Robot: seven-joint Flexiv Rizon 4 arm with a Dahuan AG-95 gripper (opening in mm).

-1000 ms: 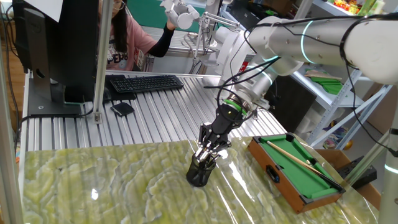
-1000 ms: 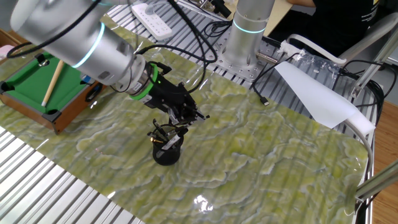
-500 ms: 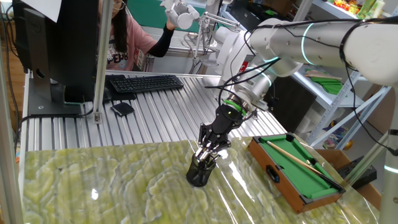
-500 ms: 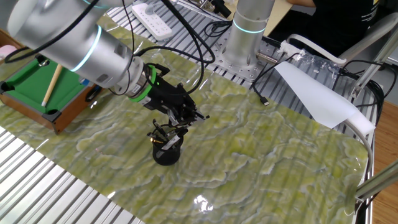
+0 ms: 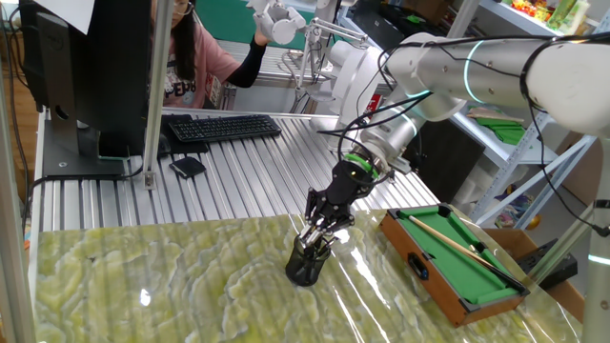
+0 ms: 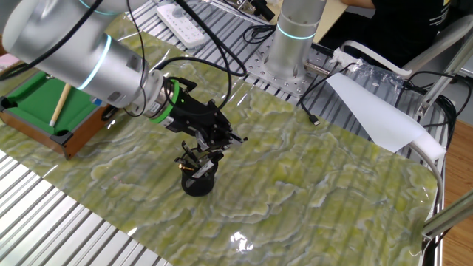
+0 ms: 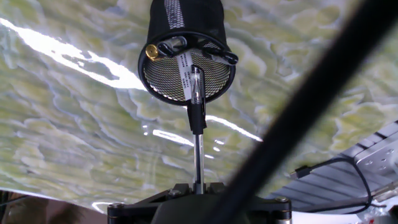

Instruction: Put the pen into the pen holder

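The pen holder (image 5: 306, 266) is a small black mesh cup standing on the green marbled mat; it also shows in the other fixed view (image 6: 198, 182) and in the hand view (image 7: 185, 62). My gripper (image 5: 319, 229) hangs just above its mouth, also seen in the other fixed view (image 6: 199, 155). It is shut on the pen (image 7: 196, 118), a slim dark pen with a clear barrel. The pen's lower end reaches into the cup's opening. Other pens (image 7: 166, 46) lean inside the cup.
A wooden toy pool table (image 5: 459, 260) with green felt and a tan cue stands right of the cup; it is at the left in the other fixed view (image 6: 52, 102). A keyboard (image 5: 223, 127), a monitor and a person are behind. A black cable (image 7: 298, 118) crosses the hand view.
The gripper with the pen stays over the cup; only the arm's upper links have shifted slightly.
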